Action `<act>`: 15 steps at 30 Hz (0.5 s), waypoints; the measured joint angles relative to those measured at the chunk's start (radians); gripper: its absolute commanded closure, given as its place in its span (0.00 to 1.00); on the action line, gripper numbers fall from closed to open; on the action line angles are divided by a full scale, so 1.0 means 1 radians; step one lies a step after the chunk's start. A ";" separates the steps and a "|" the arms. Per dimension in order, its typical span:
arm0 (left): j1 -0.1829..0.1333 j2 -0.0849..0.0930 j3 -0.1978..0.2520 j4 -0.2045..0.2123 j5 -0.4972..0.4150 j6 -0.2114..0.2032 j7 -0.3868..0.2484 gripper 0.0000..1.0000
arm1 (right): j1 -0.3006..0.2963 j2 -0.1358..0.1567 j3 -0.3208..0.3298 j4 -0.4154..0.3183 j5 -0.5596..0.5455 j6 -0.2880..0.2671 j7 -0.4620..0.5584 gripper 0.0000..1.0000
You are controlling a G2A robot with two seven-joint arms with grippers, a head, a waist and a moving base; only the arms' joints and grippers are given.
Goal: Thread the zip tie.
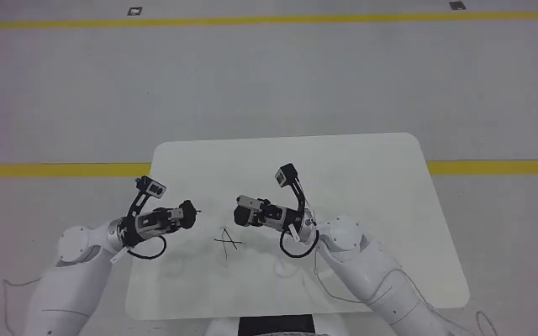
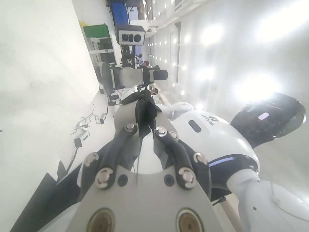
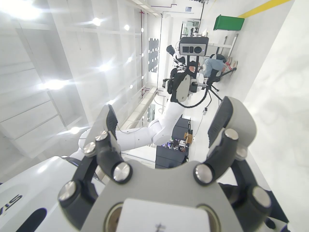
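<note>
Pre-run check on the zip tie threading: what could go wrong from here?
1. The zip ties lie crossed and flat on the table, so a pinch could catch both or slip off.
2. The shut left gripper and open right gripper face each other closely just beyond the ties. Both going down together might collide.

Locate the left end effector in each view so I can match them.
Top view: left end effector hovers over the white table, beside the zip ties.
Left wrist view: left end effector close up, shut.
Right wrist view: left end effector farther off, beyond the open right end effector.
Shared landmark: the white table.
</note>
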 measured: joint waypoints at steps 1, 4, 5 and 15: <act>0.005 0.000 -0.017 0.013 -0.004 0.000 0.000 1.00 | 0.000 0.000 0.000 0.000 0.000 0.000 0.000 0.00; 0.022 -0.002 -0.075 0.030 -0.028 0.000 0.000 1.00 | 0.000 0.000 0.000 0.000 0.000 0.000 0.000 0.00; 0.033 -0.004 -0.091 0.027 -0.053 0.000 0.000 1.00 | 0.000 0.000 0.000 0.000 0.000 0.000 0.000 0.00; 0.059 -0.008 -0.094 0.004 -0.103 0.000 0.000 1.00 | 0.011 0.003 -0.004 -0.014 -0.023 0.022 0.001 0.00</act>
